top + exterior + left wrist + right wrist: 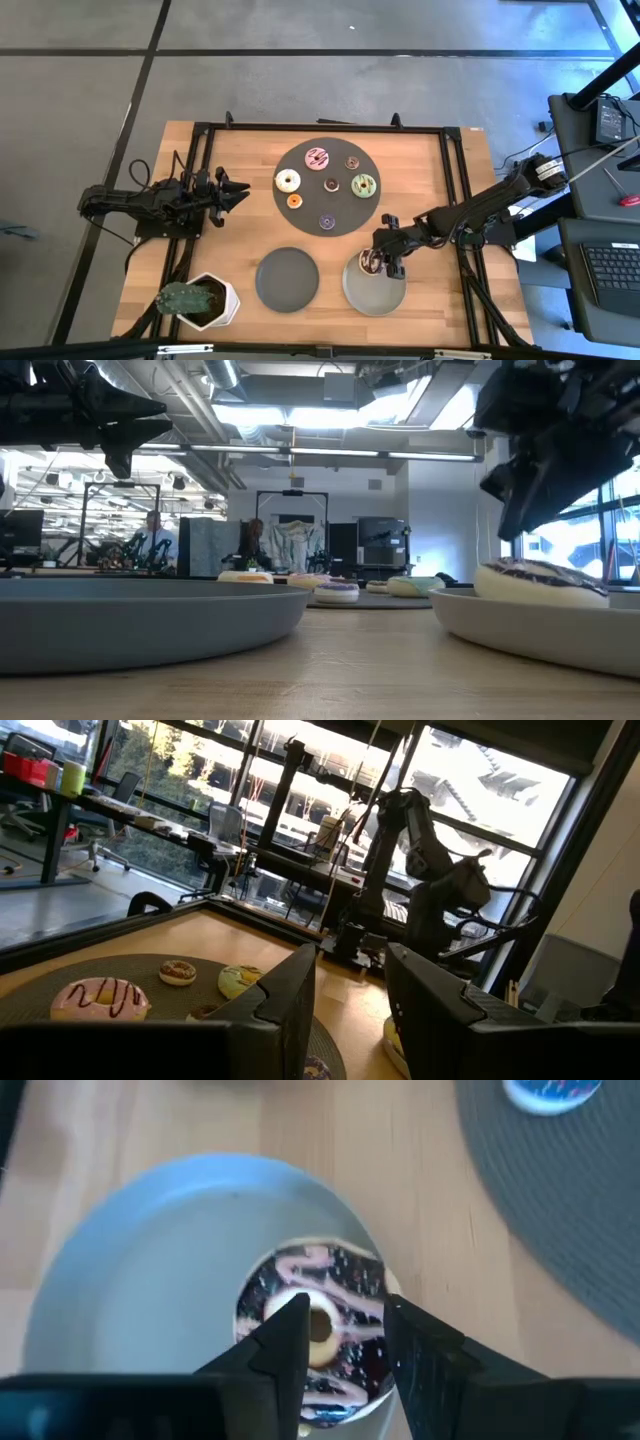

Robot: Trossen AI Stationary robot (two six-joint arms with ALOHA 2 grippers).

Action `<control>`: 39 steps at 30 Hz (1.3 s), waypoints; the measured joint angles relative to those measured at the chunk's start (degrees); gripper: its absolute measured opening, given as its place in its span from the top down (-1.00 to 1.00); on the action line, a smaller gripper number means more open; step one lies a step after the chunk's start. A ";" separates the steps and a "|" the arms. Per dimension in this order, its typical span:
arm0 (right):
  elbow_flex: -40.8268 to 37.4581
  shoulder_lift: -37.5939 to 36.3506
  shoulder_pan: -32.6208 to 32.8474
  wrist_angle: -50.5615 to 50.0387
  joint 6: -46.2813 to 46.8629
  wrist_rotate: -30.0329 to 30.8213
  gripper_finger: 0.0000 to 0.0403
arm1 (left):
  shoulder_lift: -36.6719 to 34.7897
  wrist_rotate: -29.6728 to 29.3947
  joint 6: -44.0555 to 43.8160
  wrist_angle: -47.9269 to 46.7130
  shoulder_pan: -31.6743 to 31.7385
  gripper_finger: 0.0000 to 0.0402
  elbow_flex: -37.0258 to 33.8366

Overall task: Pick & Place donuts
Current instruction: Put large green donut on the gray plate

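The chocolate-sprinkled donut [370,263] [312,1330] lies tilted on the light grey plate [362,294] [520,628]. My right gripper [385,262] [342,1342] hovers open just above it, a finger on either side of its hole. The low view shows a gap between this gripper and the donut [540,582]. Several other donuts rest on the dark round mat [305,215]: pink [318,157], white [288,180], green [363,184], orange [294,201], purple [327,221] and two small brown ones. My left gripper [238,193] [350,1010] waits open, left of the mat.
A dark grey plate [287,279] sits empty next to the light one, near the table's near edge. A potted plant in a white pot [197,300] stands at the near left corner. Black frame rails [455,190] run along the table's sides.
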 joint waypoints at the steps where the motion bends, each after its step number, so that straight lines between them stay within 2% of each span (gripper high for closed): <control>1: 0.00 -0.55 0.00 -0.01 -0.19 0.00 0.35 | -0.02 -0.02 0.02 0.00 -0.02 0.40 0.02; 5: 0.00 -2.49 -0.03 -1.66 -1.55 0.37 0.35 | -0.01 -0.11 0.02 0.00 -0.02 0.40 0.00; 8: 0.00 -4.62 -0.90 -3.69 -2.83 5.24 0.35 | 0.00 -0.13 0.01 0.00 0.00 0.40 0.00; 10: 0.00 -5.72 -2.59 -4.32 -2.92 7.58 0.35 | -0.01 -0.11 0.00 -0.01 0.00 0.40 0.01; 15: 0.00 -5.70 -10.13 -3.32 -8.89 8.06 0.35 | 0.00 -0.13 0.02 0.13 0.00 0.40 0.02; 18: 0.00 -4.59 -15.87 -2.16 -12.11 8.68 0.35 | -0.02 -0.13 0.01 0.13 -0.01 0.40 0.01; 23: 0.00 -1.37 -24.28 -1.59 -22.50 8.50 0.35 | 0.00 -0.13 0.02 0.13 0.00 0.40 0.01; 26: 0.00 1.73 -28.16 0.75 -27.55 5.73 0.35 | 0.00 -0.13 0.02 0.13 0.00 0.40 0.02; 28: 0.00 3.79 -29.95 2.45 -29.94 4.23 0.35 | 0.00 -0.13 0.00 0.13 -0.01 0.40 0.00; 39: 0.00 11.91 -34.36 6.58 -34.36 5.22 0.35 | -0.02 -0.15 0.02 0.11 -0.02 0.40 0.00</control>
